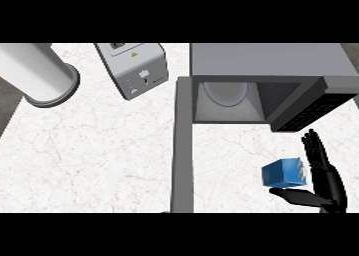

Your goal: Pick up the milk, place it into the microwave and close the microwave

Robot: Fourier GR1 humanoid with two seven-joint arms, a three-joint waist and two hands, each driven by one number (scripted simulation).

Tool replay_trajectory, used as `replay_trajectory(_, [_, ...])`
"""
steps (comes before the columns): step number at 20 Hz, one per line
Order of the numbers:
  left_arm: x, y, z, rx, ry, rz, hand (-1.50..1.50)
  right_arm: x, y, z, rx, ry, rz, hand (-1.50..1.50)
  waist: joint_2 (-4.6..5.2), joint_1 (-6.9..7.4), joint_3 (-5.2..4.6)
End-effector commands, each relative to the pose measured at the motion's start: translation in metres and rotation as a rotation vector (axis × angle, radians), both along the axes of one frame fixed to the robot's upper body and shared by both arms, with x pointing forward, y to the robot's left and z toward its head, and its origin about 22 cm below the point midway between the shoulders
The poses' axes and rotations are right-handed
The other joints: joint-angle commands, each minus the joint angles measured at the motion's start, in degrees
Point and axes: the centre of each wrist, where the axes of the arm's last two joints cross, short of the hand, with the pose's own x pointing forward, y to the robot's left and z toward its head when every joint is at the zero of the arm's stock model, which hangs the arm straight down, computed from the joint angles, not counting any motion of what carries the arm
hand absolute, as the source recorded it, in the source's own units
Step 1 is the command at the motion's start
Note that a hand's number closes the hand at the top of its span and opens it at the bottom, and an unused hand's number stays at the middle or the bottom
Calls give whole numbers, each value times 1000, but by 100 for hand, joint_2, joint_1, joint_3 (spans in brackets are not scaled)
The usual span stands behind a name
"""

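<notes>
The milk is a small blue carton with a white end, standing on the marble counter in front of the microwave. My right hand is just to its right, fingers straight and pointing away from me, thumb reaching under the carton's near side. The hand is open and not curled round the carton. The microwave is grey and stands at the back right with its cavity open and a round glass plate inside. Its door is swung open toward me, seen edge-on as a long grey bar. My left hand does not show.
A grey toaster-like appliance stands at the back centre. A large white cylinder lies at the back left. The counter's left edge runs diagonally by the dark floor.
</notes>
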Motion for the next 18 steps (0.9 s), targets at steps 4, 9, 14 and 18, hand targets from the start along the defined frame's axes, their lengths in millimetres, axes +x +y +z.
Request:
replay_trajectory(4, [-14, -3, -7, 10, 1, -18, -150, 6, -39, -14, -15, 20, -2, -150, -4, 16, 0])
replay_trajectory(9, [5, -3, -7, -4, -5, -29, -150, 2, -13, -31, 182, 84, 308, -150, 16, 14, 6])
replay_trajectory(14, [0, 16, -4, 4, 16, -7, -150, 1, -2, -33, 321, 15, 441, 150, 2, -3, 4])
replay_trajectory(18, [-8, -6, -3, -2, 22, -1, -150, 13, 11, -23, 158, -129, 278, 150, -10, -2, 1])
